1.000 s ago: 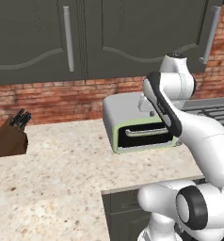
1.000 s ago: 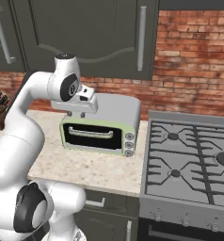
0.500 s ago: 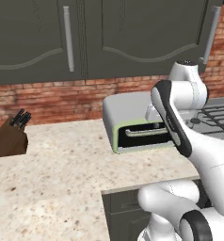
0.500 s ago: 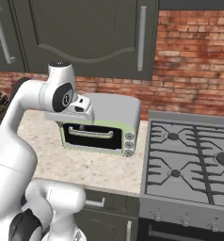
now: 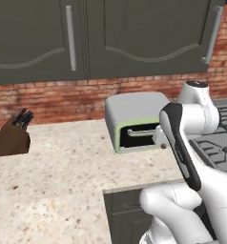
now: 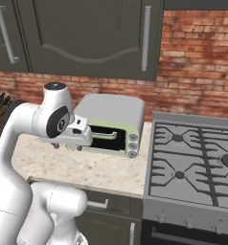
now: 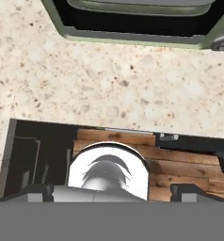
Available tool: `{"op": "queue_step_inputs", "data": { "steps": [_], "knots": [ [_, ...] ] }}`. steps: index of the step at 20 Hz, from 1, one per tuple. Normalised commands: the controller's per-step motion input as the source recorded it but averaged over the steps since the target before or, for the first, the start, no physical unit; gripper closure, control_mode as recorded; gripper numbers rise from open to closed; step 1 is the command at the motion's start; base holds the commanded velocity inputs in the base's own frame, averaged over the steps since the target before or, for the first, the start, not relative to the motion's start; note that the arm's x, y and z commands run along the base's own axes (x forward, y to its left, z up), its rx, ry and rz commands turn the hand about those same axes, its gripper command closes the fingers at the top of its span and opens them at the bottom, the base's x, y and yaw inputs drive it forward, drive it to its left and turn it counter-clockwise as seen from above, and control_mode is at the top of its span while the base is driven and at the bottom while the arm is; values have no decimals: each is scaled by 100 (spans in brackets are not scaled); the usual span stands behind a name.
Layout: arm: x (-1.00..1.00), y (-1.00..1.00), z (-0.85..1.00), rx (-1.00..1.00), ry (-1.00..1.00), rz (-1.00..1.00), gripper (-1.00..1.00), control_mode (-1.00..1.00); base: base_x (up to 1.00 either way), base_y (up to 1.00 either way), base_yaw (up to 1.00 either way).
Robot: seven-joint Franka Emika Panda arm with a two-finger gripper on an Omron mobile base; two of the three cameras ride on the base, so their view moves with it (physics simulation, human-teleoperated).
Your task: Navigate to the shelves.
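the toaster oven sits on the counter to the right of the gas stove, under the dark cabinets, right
Not quite. The toaster oven sits on the counter to the left of the gas stove, not the right; the right base view shows this. It does sit under the dark cabinets.

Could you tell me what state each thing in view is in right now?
Wall cabinets: doors shut.
Toaster oven: door shut, standing on the countertop.
Knife block: knives in their slots.
Stove: burners bare, no flame.
Gripper: two dark fingertips apart, holding nothing, pointing down at the countertop's edge.
Shelves: none in these views.
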Motion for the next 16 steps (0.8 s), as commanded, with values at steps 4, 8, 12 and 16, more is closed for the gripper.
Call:
{"op": "queue_step_inputs", "data": {
  "steps": [4,8,12,16],
  "knots": [
    [0,0,0,0,0,0,-100,100,-46,-19,23],
    [0,0,0,0,0,0,-100,100,-36,-34,34],
    [0,0,0,0,0,0,-100,100,-31,-58,41],
    [0,0,0,0,0,0,-100,100,-23,-78,52]
  ]
}}
